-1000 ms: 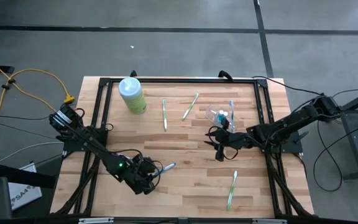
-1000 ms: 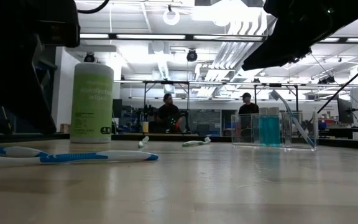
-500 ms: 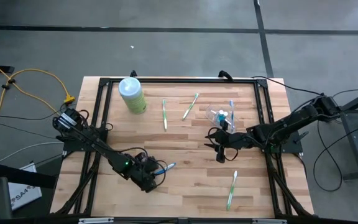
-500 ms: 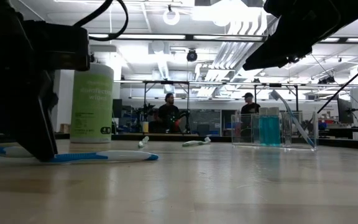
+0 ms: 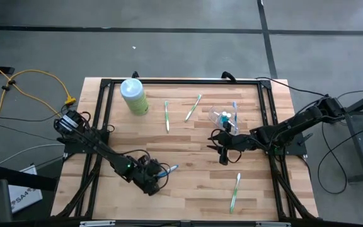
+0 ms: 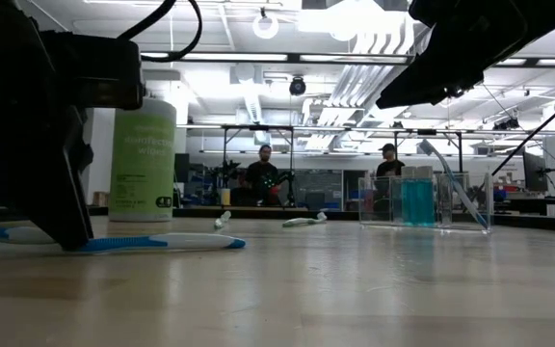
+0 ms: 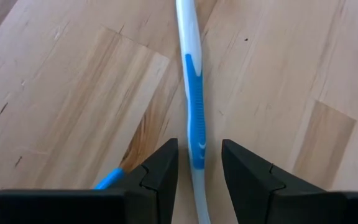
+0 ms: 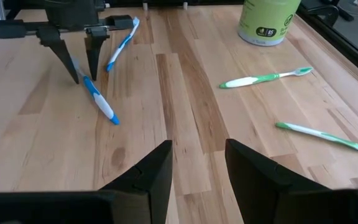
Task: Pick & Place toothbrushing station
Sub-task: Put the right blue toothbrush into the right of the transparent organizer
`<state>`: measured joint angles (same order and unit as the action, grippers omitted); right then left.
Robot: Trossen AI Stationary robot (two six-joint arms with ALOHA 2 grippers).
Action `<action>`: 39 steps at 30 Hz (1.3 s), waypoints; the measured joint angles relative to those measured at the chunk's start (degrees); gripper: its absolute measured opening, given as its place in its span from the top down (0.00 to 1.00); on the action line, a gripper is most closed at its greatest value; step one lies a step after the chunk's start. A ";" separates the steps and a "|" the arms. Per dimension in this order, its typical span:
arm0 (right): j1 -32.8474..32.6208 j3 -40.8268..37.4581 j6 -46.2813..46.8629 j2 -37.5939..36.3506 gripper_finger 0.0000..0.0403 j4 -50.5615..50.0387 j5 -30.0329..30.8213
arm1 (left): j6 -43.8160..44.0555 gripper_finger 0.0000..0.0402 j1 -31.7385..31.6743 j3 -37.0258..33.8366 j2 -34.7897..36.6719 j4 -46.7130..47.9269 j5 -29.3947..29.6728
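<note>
light: bright, even, from ceiling strip lamps [image 6: 374, 12] | glare: lamps blown out white | shadows: soft, faint on pale wooden tabletop [image 5: 188, 148] | blur: low view soft, dark silhouetted arm foreground

— Where do the cameras sit?
— One hangs overhead, facing straight down on the whole wooden surface [image 5: 188, 145]; one lies level with it, facing the room.
— And the wrists?
— Each looks past its own tool, close. Both share the blue-and-white plastic toothbrush [image 7: 193, 106].
</note>
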<state>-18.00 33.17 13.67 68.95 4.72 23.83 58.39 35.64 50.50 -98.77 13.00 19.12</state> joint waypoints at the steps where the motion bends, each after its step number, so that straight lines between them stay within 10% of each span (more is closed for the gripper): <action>1: 0.00 0.00 0.00 0.00 0.65 -0.01 0.00 | -0.06 0.70 0.02 0.06 -0.67 -0.47 0.19; 39: 0.00 0.00 0.00 0.00 0.65 0.02 -0.05 | -3.73 0.96 0.06 0.06 -3.92 -2.97 -1.50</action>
<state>-18.00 33.17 13.67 68.95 4.74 23.79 54.66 35.70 50.57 -102.69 10.03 17.62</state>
